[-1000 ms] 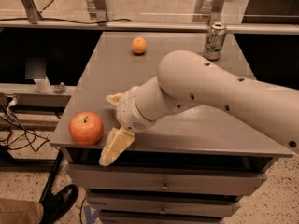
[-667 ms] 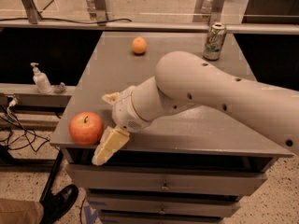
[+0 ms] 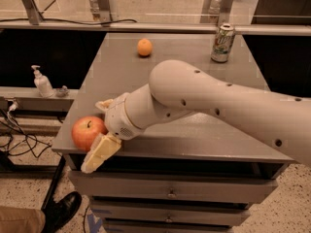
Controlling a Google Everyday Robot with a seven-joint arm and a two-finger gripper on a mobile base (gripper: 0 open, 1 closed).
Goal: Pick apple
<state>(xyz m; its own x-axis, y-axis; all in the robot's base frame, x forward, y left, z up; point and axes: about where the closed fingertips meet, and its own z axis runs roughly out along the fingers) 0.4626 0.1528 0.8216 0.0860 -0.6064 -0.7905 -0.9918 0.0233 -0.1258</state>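
Observation:
The apple is red-orange with a short dark stem and sits at the front left corner of the grey table. My gripper is at that corner, just right of the apple, at the end of the big white arm. It is open. One cream finger reaches past the table's front edge below the apple. The other finger lies behind the apple. The apple sits partly between them, and I cannot tell whether they touch it.
A small plain orange fruit lies at the back of the table. A soda can stands at the back right. A soap pump bottle stands on a lower shelf to the left. Drawers are under the table; a shoe is on the floor.
The gripper has moved a little left, so its fingers reach further around the apple. The apple has stayed in place.

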